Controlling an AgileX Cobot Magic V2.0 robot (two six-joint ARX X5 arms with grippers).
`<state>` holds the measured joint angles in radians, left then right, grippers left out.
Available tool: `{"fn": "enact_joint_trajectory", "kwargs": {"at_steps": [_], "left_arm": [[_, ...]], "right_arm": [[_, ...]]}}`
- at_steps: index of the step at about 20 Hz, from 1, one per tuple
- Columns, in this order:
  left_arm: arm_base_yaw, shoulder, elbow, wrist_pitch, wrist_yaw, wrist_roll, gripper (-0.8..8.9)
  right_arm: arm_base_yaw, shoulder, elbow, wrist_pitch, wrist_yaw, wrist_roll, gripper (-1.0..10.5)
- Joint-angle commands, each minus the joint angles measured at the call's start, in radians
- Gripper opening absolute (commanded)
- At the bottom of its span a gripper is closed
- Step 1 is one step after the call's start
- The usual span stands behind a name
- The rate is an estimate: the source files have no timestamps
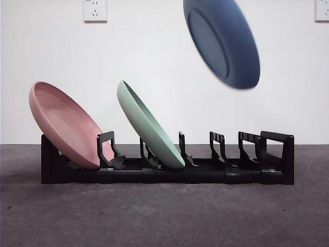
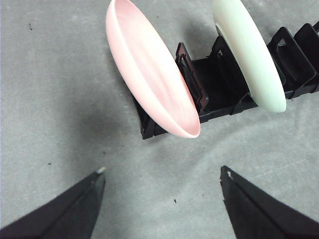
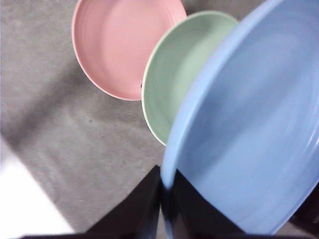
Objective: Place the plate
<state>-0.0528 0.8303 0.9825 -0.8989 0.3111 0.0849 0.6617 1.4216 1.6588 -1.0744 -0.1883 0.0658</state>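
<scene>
A blue plate (image 1: 223, 41) hangs tilted in the air above the right part of the black dish rack (image 1: 267, 172). My right gripper (image 3: 164, 199) is shut on the blue plate's rim (image 3: 249, 129); the gripper itself is out of the front view. A pink plate (image 1: 64, 123) leans in the rack's leftmost slot and a green plate (image 1: 149, 123) leans in a slot near the middle. My left gripper (image 2: 162, 181) is open and empty above the mat, near the rack's pink-plate end (image 2: 149, 74).
Several free slots of the rack (image 1: 226, 149) stand to the right of the green plate, below the blue plate. The rack sits on a grey mat (image 1: 154, 216) in front of a white wall with sockets (image 1: 95, 9).
</scene>
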Motion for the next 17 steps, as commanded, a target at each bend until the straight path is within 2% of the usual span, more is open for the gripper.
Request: {"fn": "enact_joint_trajectory", "kwargs": {"at_steps": [1,5,10,11,14,17], "left_arm": [[-0.002,0.006,0.024,0.005,0.004,-0.007,3.71],[-0.002,0.006,0.024,0.006,0.004,-0.007,3.71],[-0.002,0.006,0.024,0.006,0.004,-0.007,3.71],[-0.002,0.006,0.024,0.006,0.004,-0.008,3.71],[-0.002,0.006,0.024,0.006,0.004,-0.007,3.71],[-0.002,0.006,0.024,0.006,0.004,-0.008,3.71]], "right_arm": [[0.095,-0.083,-0.119,0.107,0.128,-0.022,0.1],[0.303,-0.28,-0.463,0.374,0.283,-0.022,0.1],[0.626,-0.371,-0.722,0.438,0.597,-0.057,0.1],[0.687,-0.371,-0.757,0.437,0.627,-0.061,0.1],[0.848,-0.37,-0.847,0.44,0.634,-0.078,0.1],[0.934,-0.368,-0.899,0.445,0.627,-0.078,0.1]]}}
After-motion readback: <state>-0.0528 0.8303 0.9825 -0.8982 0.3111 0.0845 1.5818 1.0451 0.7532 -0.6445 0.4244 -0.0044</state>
